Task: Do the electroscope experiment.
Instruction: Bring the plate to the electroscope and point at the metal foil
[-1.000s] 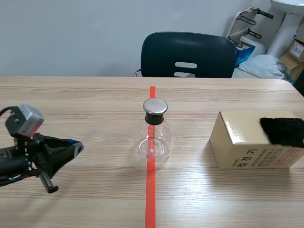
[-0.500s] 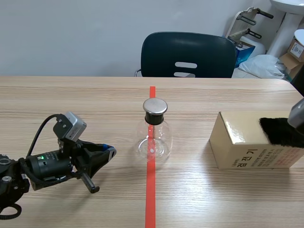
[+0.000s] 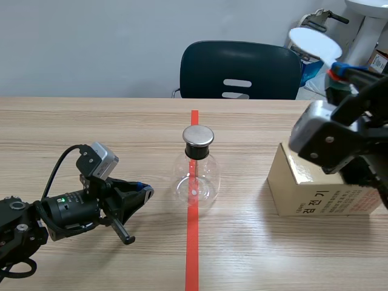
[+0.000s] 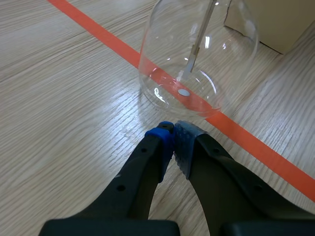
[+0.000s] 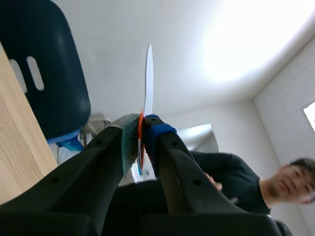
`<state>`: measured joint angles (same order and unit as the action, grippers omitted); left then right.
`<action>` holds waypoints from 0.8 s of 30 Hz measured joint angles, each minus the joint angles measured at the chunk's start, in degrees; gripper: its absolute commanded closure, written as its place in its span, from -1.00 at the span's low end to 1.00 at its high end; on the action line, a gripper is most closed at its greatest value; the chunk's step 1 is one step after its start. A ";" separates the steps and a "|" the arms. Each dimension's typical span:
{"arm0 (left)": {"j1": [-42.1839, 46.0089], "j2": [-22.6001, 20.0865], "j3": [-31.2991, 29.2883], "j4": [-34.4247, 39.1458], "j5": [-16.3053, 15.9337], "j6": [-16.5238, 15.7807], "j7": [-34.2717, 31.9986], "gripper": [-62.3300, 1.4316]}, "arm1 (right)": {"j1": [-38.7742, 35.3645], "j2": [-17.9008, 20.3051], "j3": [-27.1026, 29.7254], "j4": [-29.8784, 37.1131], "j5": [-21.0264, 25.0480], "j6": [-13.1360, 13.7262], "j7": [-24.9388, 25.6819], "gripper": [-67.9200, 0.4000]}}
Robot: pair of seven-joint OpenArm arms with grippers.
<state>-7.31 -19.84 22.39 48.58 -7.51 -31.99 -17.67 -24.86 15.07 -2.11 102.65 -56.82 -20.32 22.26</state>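
Glass forms the body of the electroscope flask [image 3: 195, 173], capped by a metal disc and standing on the orange-red tape line [image 3: 192, 254] at mid-table, in the same place as one second ago. Since then the left arm has advanced from the table's left edge, so that the left gripper [image 3: 144, 193] now lies low over the table [image 3: 91, 121], just beside the flask's base. The right arm, absent one second ago and only a grey corner half a second ago, now stands raised above the gold box [image 3: 303, 191] and covers the black cloth seen earlier on its lid. In the left wrist view the left gripper [image 4: 173, 135] has its jaws closed on nothing, blue and grey pads meeting, with the flask [image 4: 197, 54] directly ahead and not touched. In the right wrist view the right gripper [image 5: 141, 132] clamps a thin white disc [image 5: 148, 73], seen edge-on, by an orange-red part at its rim. In the scene view that disc [image 3: 314, 42] is held high by the right gripper [image 3: 335, 70], to the right of the dark chair [image 3: 239, 70]. Black Korean lettering "검전기" marks the box's front; the red print beneath is too small to read.
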 measured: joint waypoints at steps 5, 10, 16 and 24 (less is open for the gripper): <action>0.00 0.00 0.00 0.00 0.00 0.00 0.00 0.86 | 1.88 0.00 -3.76 -4.50 -3.43 0.02 1.62 0.96; 0.00 0.00 0.00 0.00 0.00 0.00 0.02 0.86 | 4.17 0.00 -6.71 -9.60 -4.94 0.02 2.47 0.96; 0.00 0.00 0.00 0.00 0.00 0.00 0.02 0.86 | 6.82 0.00 -9.68 -14.49 -6.64 0.02 3.34 0.96; 0.00 0.00 0.00 0.00 0.00 0.00 0.02 0.86 | 9.22 0.00 -12.70 -19.61 -8.55 0.02 3.28 0.96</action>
<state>-7.31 -19.84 22.39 48.58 -7.51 -31.99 -17.65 -15.64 15.07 -14.81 83.05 -65.36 -20.29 25.54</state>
